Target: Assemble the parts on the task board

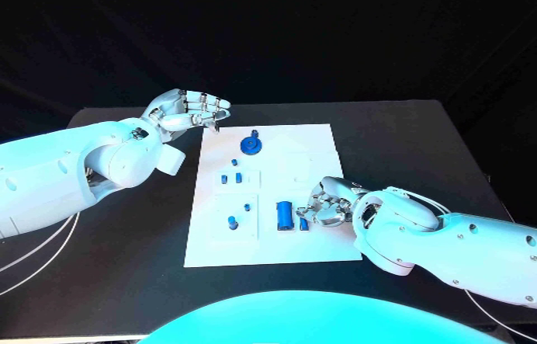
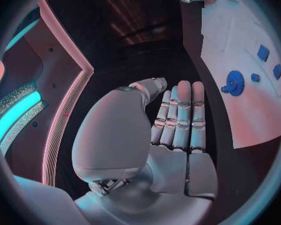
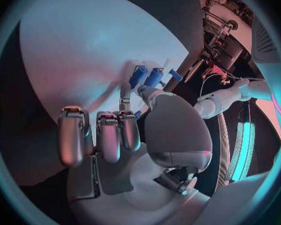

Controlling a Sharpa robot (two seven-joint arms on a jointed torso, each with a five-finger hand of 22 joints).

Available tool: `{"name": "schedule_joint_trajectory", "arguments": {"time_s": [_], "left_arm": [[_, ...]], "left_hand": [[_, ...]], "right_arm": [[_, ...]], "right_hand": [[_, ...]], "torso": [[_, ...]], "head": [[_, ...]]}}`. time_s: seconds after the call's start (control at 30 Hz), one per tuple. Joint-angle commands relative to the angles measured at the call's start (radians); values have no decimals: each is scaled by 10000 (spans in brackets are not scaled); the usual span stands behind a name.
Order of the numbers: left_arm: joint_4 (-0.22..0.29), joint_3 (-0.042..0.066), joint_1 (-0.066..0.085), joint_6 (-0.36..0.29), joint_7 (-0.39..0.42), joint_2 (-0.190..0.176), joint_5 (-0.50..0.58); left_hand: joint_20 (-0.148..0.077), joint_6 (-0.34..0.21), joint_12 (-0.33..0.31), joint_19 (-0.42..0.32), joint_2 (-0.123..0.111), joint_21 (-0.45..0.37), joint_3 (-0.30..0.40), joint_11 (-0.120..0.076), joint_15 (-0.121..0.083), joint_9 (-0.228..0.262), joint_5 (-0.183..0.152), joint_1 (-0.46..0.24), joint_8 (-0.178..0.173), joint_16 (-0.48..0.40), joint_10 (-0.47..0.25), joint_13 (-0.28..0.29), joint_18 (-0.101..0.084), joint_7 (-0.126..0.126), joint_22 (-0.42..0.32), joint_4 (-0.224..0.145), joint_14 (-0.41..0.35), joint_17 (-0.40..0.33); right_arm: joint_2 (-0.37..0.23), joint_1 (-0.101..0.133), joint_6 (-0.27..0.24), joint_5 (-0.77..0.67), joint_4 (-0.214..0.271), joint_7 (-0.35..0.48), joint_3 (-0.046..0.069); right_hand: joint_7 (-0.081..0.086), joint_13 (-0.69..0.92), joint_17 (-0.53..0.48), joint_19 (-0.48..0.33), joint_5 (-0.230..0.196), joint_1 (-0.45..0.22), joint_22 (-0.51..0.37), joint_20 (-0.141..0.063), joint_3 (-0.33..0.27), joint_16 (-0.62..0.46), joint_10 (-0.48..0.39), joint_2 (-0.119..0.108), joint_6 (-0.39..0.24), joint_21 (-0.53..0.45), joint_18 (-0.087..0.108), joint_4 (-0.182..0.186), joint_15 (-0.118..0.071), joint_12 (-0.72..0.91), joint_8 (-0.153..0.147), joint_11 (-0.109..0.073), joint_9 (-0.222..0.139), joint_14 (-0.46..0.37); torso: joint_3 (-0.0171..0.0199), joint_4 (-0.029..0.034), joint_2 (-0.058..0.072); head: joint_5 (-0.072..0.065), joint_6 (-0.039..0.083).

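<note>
The white task board point(image 1: 285, 243) lies in the middle of the black table. A round blue part point(image 1: 253, 144) stands near its far edge, and it shows in the left wrist view as the round blue part point(image 2: 233, 82). Small blue parts point(image 1: 230, 178) lie down the board's left side. A blue cylinder point(image 1: 284, 215) lies near the front. My right hand point(image 1: 324, 203) hovers over the board just right of the cylinder, beside a small blue piece point(image 1: 304, 224). Its fingers point(image 3: 97, 135) are curled, and a blue sliver point(image 3: 137, 114) shows by the thumb. My left hand point(image 1: 188, 111) hovers off the board's far left corner, fingers point(image 2: 181, 117) straight, holding nothing.
Bare black table point(image 1: 134, 227) lies left of the board, and more of it point(image 1: 403, 150) lies to the right. My left forearm point(image 1: 78, 173) crosses the table's left side. My right forearm point(image 1: 448, 243) covers the front right corner.
</note>
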Motion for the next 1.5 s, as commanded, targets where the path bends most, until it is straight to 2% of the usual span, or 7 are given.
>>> {"name": "schedule_joint_trajectory", "arguments": {"time_s": [0.03, 0.2, 0.33, 0.47, 0.67, 1.27, 1.5], "left_arm": [[17, 5, 6, 191, 18, 18, -68], [2, 5, 6, 204, 13, 28, -74], [-11, 4, 5, 214, 7, 37, -79], [-20, 4, 4, 222, 5, 50, -86], [-32, 4, 4, 233, 3, 64, -94], [-45, 4, 3, 244, -5, 73, -107], [-46, 4, 3, 248, -8, 68, -108]], "left_hand": [[32, -61, 30, -24, 32, -60, -73, -6, -21, -13, 39, -73, 41, -32, -96, -16, 130, 14, -15, 5, -76, -14], [32, -61, 30, -24, 32, -60, -73, -6, -21, -13, 39, -73, 41, -32, -96, -16, 130, 14, -15, 5, -76, -14], [32, -61, 30, -24, 32, -60, -73, -6, -21, -13, 39, -73, 41, -32, -96, -16, 130, 14, -15, 5, -76, -14], [32, -61, 30, -24, 32, -60, -73, -6, -21, -13, 39, -73, 41, -32, -96, -16, 130, 14, -15, 5, -76, -14], [32, -61, 30, -24, 32, -60, -73, -6, -21, -13, 39, -73, 41, -32, -96, -16, 130, 14, -15, 5, -76, -14], [34, -72, 38, -30, 45, -79, -67, -4, -20, -20, 43, -83, 42, -49, -105, -20, 130, 16, -24, 18, -92, -26], [34, -72, 38, -30, 45, -79, -67, -4, -20, -20, 43, -83, 42, -49, -105, -20, 130, 16, -24, 18, -92, -26]], "right_arm": [[-73, -22, -340, -220, 109, 42, 0], [-257, -29, -587, -241, 291, 104, 8], [-485, -31, -488, -104, 506, 216, 19], [-672, -35, -107, 163, 619, 359, 21], [-845, -129, 210, 370, 698, 462, 21], [-711, -241, 182, 229, 521, 358, 20], [-603, -251, -23, 126, 375, 296, 22]], "right_hand": [[69, 1964, 2191, 571, 25, -322, 2238, -49, -154, 56, 608, -4, -15, -6, -147, -1, -50, 1, -56, -47, -9, 933], [57, 1981, 2217, 586, 35, -700, 2249, -47, -383, 66, 618, -15, 7, 36, -155, 7, -53, 11, -56, -54, -18, 938], [43, 1992, 2228, 595, -20, -885, 2256, -57, -703, 70, 624, -198, 22, 63, -160, -35, -65, 13, -27, -67, -3, 940], [41, 1982, 2211, 572, 9, -236, 2242, -68, -966, 62, 611, -396, -35, 4, -149, -115, -71, -26, -15, -70, 10, 936], [46, 1975, 2201, 564, 21, 388, 2238, -61, -1183, 57, 600, -495, -63, -13, -146, -163, -64, -60, -23, -63, 3, 934], [50, 1978, 2196, 559, 26, 535, 2234, -59, -1245, 54, 599, -466, -60, -29, -143, -134, -64, -64, -28, -62, -4, 933], [53, 1997, 2211, 567, 28, 565, 2240, -59, -1246, 60, 611, -290, -44, -6, -148, -48, -63, -41, -32, -60, -13, 936]], "torso": [[11, -3, -1], [13, -1, -5], [18, -6, -5], [7, -18, -6], [8, -15, -9], [0, 11, 10], [0, 3, 5]], "head": [[3, 0], [11, 8], [16, 16], [18, 28], [13, 28], [8, 10], [11, 5]]}}
